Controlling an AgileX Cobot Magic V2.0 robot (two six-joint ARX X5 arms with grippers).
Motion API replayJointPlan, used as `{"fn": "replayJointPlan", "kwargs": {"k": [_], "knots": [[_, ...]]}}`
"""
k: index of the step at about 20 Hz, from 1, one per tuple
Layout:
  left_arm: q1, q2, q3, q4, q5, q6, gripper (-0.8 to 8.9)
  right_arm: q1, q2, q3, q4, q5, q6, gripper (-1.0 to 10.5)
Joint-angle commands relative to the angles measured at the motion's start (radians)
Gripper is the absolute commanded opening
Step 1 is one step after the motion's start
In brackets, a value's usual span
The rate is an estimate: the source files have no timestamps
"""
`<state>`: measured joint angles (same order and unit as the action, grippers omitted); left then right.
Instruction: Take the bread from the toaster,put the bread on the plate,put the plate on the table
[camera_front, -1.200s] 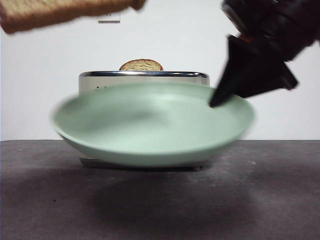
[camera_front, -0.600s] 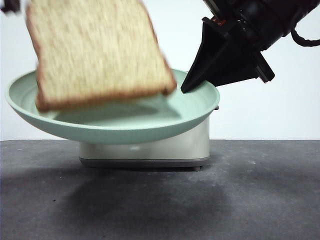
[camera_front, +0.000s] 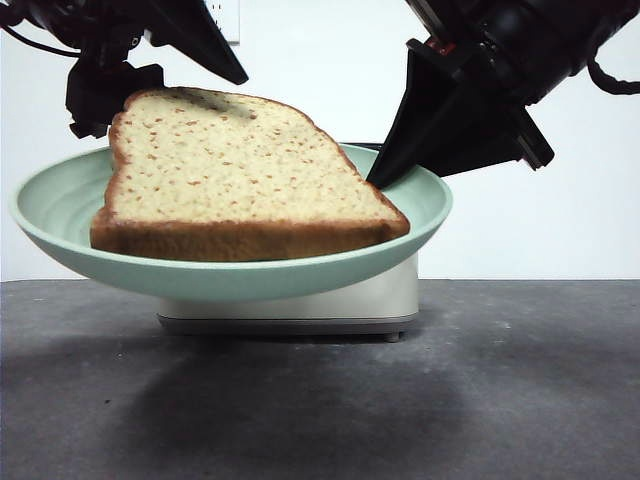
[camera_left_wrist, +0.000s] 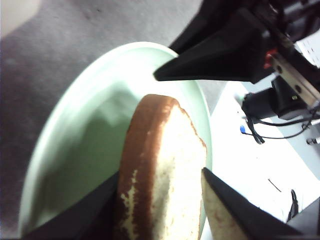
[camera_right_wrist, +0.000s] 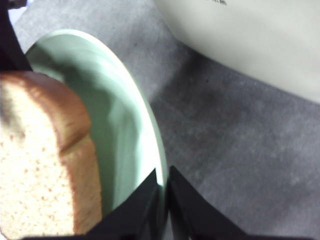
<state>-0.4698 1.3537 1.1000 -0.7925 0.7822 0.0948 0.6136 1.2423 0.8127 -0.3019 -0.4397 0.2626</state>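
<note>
The bread (camera_front: 240, 190) lies tilted in the mint-green plate (camera_front: 60, 225), which hangs in the air in front of the toaster (camera_front: 385, 295). My left gripper (camera_front: 180, 80) reaches in from high on the left; in the left wrist view its jaws (camera_left_wrist: 160, 185) are opening on either side of the bread (camera_left_wrist: 160, 175) at its raised end. Coming from the upper right, my right gripper (camera_front: 385, 175) is shut on the plate's rim (camera_right_wrist: 150, 135), with the rim pinched between its tips (camera_right_wrist: 164, 192). The plate hides the toaster's top.
The dark grey table (camera_front: 520, 400) stretches below the raised plate, which casts a shadow on it. In the right wrist view the cream toaster wall (camera_right_wrist: 250, 40) stands close beyond the plate. A white wall fills the background.
The plate rose and shifted left over the last second. The bread came down from high on the left, hung steeply over the plate, and now lies in it, with the left gripper following down.
</note>
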Motion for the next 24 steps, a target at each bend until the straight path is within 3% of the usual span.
{"fn": "replayJointPlan", "kwargs": {"k": [1,9,15,24], "knots": [[-0.011,0.005,0.048,-0.005,-0.002,0.018,2.6,0.006,0.005,0.013,0.001,-0.004,0.018,0.0],[-0.072,-0.002,0.203,-0.092,-0.2,0.055,2.6,0.006,0.005,0.013,-0.021,-0.004,0.018,0.0],[-0.076,-0.07,0.307,-0.149,-0.231,0.057,2.59,0.005,0.027,0.013,-0.019,0.029,0.019,0.0],[-0.076,-0.303,0.389,-0.203,-0.344,0.039,2.58,-0.049,0.254,0.013,0.087,0.048,0.019,0.0]]}}
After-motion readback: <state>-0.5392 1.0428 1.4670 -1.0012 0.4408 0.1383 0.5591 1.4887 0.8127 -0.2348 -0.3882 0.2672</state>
